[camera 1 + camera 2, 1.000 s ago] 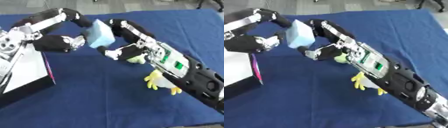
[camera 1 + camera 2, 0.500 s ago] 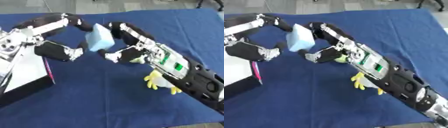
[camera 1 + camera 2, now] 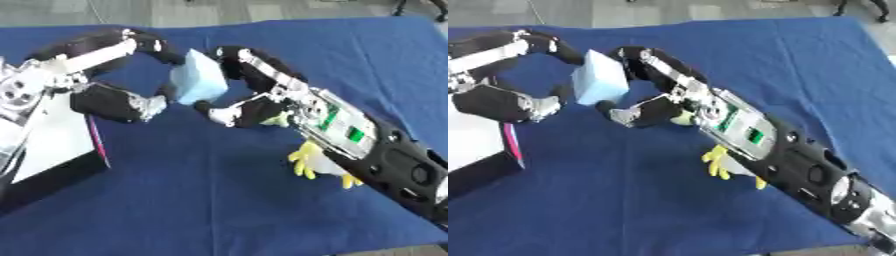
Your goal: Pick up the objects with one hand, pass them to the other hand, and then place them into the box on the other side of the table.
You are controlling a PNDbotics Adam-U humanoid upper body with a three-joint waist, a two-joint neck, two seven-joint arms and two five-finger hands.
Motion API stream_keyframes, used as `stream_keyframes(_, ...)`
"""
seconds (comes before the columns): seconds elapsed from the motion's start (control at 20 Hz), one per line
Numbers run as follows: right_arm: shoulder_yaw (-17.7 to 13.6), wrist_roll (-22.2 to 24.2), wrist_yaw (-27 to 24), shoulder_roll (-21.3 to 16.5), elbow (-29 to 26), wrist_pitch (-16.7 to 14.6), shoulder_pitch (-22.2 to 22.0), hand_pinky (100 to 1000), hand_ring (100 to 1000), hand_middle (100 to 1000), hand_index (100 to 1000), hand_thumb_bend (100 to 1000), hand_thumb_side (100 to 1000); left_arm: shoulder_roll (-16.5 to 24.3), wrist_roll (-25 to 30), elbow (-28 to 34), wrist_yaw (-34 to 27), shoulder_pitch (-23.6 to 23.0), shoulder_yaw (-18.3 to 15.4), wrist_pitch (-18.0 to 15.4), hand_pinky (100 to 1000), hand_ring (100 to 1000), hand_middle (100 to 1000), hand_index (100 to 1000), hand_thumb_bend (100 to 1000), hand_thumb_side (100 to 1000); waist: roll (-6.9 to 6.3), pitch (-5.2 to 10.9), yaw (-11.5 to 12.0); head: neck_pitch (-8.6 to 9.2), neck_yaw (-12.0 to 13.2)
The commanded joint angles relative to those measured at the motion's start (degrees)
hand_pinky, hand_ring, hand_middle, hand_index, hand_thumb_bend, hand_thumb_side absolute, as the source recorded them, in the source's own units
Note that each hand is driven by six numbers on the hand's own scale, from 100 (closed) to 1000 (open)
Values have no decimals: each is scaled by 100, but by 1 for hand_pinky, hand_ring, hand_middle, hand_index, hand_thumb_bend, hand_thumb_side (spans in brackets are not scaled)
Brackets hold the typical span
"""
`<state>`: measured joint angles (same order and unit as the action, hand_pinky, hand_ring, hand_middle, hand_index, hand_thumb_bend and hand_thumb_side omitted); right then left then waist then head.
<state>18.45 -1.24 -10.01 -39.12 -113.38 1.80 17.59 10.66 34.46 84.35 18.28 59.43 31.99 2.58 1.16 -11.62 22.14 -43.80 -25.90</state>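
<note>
My right hand (image 3: 249, 102) still has fingers and thumb curled round the pale blue foam block (image 3: 199, 83), and my left hand (image 3: 118, 97) is still close by, fingers open at its far side. White open box (image 3: 48, 145) sits left; can't see inside.

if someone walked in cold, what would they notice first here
First, the light blue block held up in the middle, between the left hand and the right hand, whose fingers reach around it. Next, a yellow and white toy lying on the blue tablecloth under the right arm, and the white box at the left edge.
</note>
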Motion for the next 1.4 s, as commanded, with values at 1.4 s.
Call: stream_keyframes(1.4,-60,-84,41,5,-122,201,51,692,559,616,647,100,100,53,-512,627,88,-28,1,85,1000,872,783,887,138,263,23,-53,24,-32,21)
